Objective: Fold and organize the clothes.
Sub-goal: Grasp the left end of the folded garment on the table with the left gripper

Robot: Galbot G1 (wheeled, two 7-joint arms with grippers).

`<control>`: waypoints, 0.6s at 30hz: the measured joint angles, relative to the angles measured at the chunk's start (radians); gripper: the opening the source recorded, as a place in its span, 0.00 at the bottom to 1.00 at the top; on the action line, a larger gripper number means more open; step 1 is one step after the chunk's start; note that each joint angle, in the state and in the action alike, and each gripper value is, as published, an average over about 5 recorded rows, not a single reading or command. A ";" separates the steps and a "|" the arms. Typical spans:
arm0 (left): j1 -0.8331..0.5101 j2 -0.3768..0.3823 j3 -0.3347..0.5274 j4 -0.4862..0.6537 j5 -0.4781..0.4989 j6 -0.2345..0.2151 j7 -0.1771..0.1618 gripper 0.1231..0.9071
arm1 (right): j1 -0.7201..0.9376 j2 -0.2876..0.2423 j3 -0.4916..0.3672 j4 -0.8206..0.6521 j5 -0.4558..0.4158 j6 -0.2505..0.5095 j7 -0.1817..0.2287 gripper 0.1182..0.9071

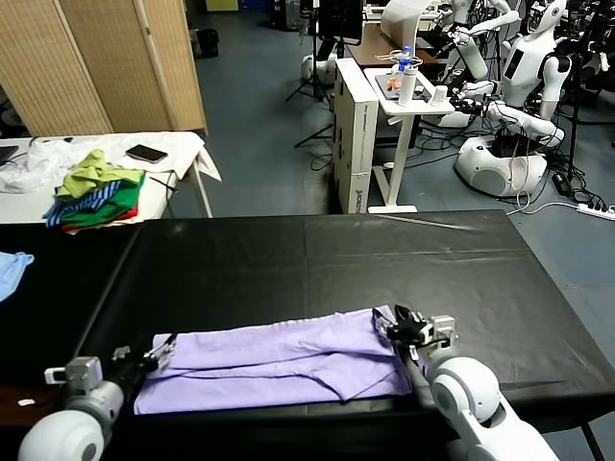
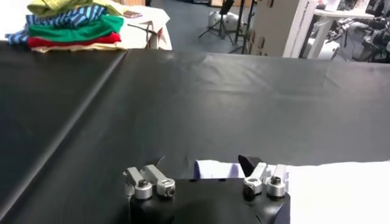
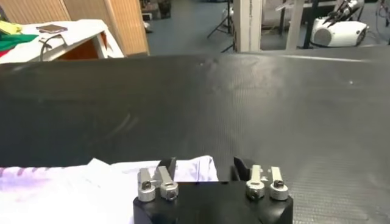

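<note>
T-shirt (image 1: 279, 363): pale lavender, folded into a long flat band, a few creases; lies along the near edge of the black worktop (image 1: 317, 259), stretching between the two arms.
Left pincer (image 1: 154, 357): at the shirt's left end, near the worktop's near-left corner; jaws fully open, straddling the cloth's edge; not pinching it.
Right pincer (image 1: 404, 328): at the shirt's right end by the near edge; jaws part-open over the cloth corner; grip not clear.
Left wrist view: white-looking shirt edge (image 2: 317, 189) just ahead of the fingers (image 2: 259, 173); striped and green clothes pile (image 2: 73, 24) on a far white table.
Right wrist view: shirt corner (image 3: 183, 170) between the fingers (image 3: 164, 176), faint purple print at the view's left edge.
Head view only: whole shirt outline, light blue cloth (image 1: 12, 269) at the left edge.
</note>
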 joint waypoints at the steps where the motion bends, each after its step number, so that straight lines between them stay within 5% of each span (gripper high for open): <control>1: -0.001 -0.002 0.002 0.002 -0.001 0.002 0.000 0.40 | -0.002 0.002 0.000 -0.001 -0.008 0.004 0.000 0.27; 4: -0.008 -0.008 0.009 0.011 0.003 0.004 0.002 0.16 | -0.009 0.011 0.002 -0.002 -0.037 0.019 0.004 0.09; 7: -0.021 -0.017 0.019 0.024 0.026 -0.001 0.014 0.04 | -0.020 0.023 0.009 0.001 -0.069 0.034 0.022 0.04; 13: -0.068 -0.033 0.052 0.061 0.090 -0.027 0.042 0.03 | -0.054 0.055 0.037 0.019 -0.132 0.051 0.042 0.03; 18: -0.118 -0.037 0.083 0.090 0.114 -0.033 0.041 0.03 | -0.066 0.065 0.051 0.029 -0.138 0.059 0.009 0.04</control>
